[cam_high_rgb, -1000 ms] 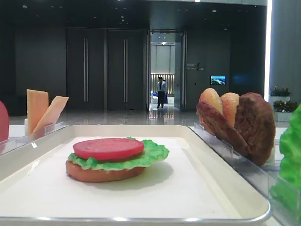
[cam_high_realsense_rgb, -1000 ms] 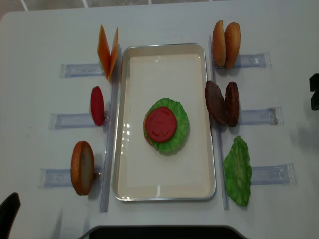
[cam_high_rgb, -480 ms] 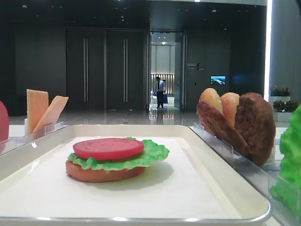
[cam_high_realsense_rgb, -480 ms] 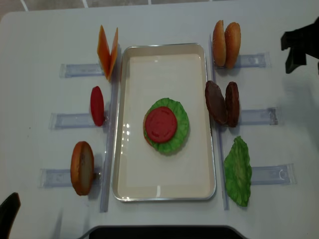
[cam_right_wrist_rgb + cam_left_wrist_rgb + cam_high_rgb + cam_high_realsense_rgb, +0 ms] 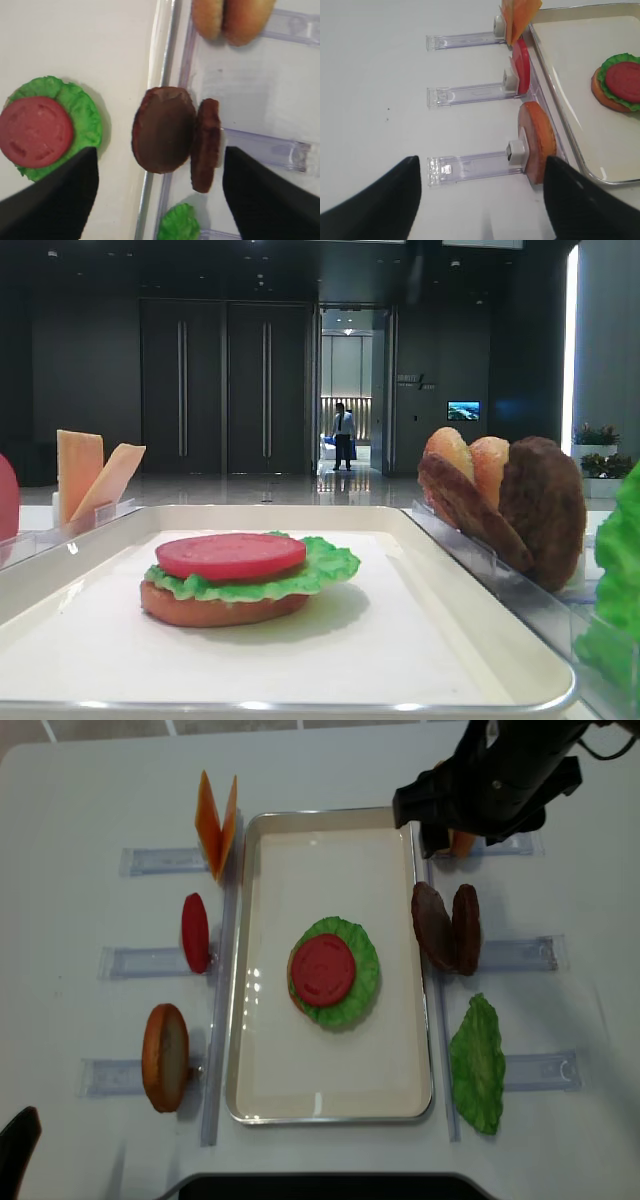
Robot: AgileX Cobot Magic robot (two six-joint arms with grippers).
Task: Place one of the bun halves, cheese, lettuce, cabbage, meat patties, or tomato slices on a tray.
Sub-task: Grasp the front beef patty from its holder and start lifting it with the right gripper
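Patties decide the next move: the two meat patties (image 5: 172, 132) stand on edge in their rack (image 5: 265, 147), just right of the tray (image 5: 420, 970), directly below the right gripper (image 5: 157, 195), whose jaws hang wide open and empty. Faces point left-right, toward each jaw. The left gripper (image 5: 480, 200), also open, idles far off by the bun half (image 5: 537, 140).

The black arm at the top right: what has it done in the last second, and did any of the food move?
The right arm swung in from the right edge and now hangs over the buns at the top right, its hand open above the meat patties. It has grasped nothing. The stack on the tray, bun, lettuce and tomato slice, and the racked food stayed put.
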